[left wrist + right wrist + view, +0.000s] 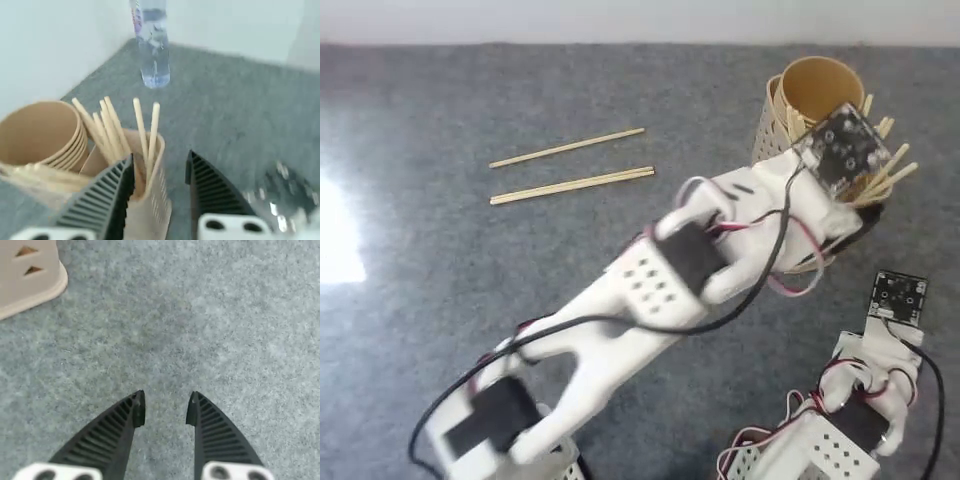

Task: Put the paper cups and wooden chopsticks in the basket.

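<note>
At the basket (pixel 157 210): left tool (pixel 160 159) released.
We saw the right tool (pixel 165 404) released too; chopsticks (pixel 572 185) lay on the surface (pixel 420 300).

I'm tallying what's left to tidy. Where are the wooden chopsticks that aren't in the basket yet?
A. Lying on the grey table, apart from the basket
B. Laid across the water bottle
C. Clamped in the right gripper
A: the loose wooden chopsticks lie flat on the grey table, well apart from the basket, while the right gripper is open over bare table with nothing in it.
</note>
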Motion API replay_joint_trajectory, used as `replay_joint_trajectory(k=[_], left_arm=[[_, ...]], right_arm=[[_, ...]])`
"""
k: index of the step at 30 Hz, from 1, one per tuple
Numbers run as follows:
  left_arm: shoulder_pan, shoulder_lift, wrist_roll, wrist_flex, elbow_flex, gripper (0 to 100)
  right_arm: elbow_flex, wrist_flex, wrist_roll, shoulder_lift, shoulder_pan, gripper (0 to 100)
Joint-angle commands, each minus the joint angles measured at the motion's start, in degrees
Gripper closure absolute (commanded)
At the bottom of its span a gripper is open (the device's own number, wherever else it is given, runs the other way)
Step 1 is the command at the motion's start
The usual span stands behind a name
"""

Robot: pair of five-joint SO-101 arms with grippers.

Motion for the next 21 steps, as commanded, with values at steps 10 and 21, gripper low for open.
replay_joint_trajectory(k=[10,21], left_arm=[[-21.54,-27.87,-23.21,44.40,-0.66,84],[-53.80,-40.79,-46.42,48.44,13.05,84]], right_arm=[[-0.44,-0.75,0.62,-0.75,-0.57,85.1],[-0.70,0.75,0.70,-0.75,-0.48,85.1]])
